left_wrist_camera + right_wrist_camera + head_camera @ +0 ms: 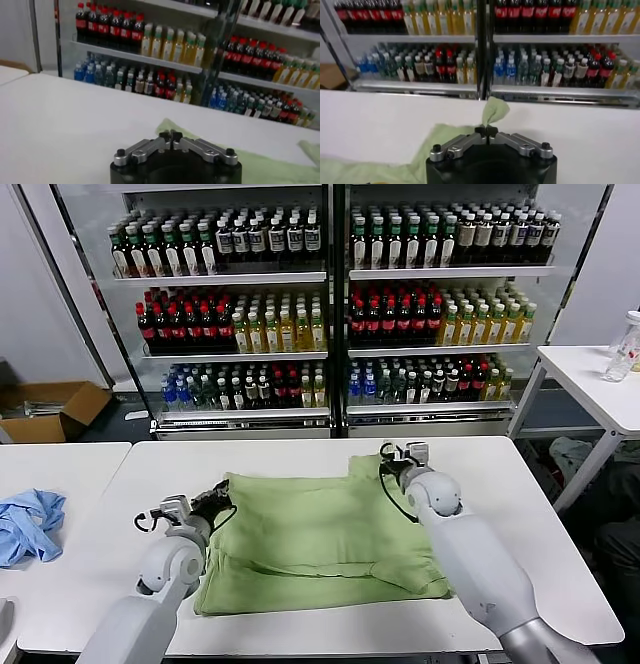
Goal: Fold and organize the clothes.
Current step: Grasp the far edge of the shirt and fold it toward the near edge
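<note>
Your right tool point(488, 132) pinches a raised corner of the green shirt point(440, 137) above the white counter point(380, 125); stocked drink shelves point(520, 65) behind.

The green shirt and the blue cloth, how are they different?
The green shirt lies spread out flat and partly folded on the middle table; the blue cloth sits crumpled in a heap on the side table. The shirt looks much bigger in the head view. The left gripper and right gripper pinch the shirt's edges; nothing touches the cloth. Both are soft fabric on white tables.
</note>
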Motion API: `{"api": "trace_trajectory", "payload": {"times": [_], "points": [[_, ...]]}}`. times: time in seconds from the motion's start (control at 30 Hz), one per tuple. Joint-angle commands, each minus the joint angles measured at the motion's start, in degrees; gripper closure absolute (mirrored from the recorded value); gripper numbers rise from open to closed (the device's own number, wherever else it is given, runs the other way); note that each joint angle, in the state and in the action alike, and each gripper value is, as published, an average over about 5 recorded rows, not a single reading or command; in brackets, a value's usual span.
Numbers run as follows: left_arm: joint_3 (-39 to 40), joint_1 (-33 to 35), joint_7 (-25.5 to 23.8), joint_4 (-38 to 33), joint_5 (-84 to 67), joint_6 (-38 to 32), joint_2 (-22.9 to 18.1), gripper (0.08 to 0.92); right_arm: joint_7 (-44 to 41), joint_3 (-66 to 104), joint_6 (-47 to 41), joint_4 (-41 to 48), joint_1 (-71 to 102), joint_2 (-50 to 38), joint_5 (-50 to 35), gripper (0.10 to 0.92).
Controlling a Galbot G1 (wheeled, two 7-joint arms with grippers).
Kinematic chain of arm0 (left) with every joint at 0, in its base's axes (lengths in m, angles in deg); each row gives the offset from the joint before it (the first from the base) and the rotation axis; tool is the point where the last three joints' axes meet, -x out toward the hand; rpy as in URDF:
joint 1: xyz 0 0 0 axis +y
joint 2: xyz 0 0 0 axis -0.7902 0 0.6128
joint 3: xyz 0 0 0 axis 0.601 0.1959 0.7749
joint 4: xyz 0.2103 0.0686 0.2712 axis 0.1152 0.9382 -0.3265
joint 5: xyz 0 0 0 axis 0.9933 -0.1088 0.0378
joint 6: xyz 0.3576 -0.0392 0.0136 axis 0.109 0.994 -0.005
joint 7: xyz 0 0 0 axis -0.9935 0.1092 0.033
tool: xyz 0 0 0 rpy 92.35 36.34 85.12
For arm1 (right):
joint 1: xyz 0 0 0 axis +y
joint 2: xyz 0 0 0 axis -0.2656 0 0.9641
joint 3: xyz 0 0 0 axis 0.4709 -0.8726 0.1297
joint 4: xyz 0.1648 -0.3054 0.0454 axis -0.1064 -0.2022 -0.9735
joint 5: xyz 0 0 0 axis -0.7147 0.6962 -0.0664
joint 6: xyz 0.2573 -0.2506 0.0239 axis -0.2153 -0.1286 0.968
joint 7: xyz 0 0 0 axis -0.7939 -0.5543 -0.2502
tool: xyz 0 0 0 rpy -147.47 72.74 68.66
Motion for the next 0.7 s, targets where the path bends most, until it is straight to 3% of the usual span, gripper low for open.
{"api": "trace_trajectory", "payload": {"times": [0.03, 0.7], "points": [[-2.8, 4.7, 0.0, -7.0, -3.1, -0.7, 1.1, 0.915, 0.6, 4.5, 0.1, -14.5, 8.2, -4.0, -2.0, 0.919], [-7.9, 24.5, 0.4, -22.5, -3.9, -0.1, 1.7, 0.915, 1.5, 17.4, 0.2, -37.6, 36.4, -12.3, -2.0, 0.919]]}}
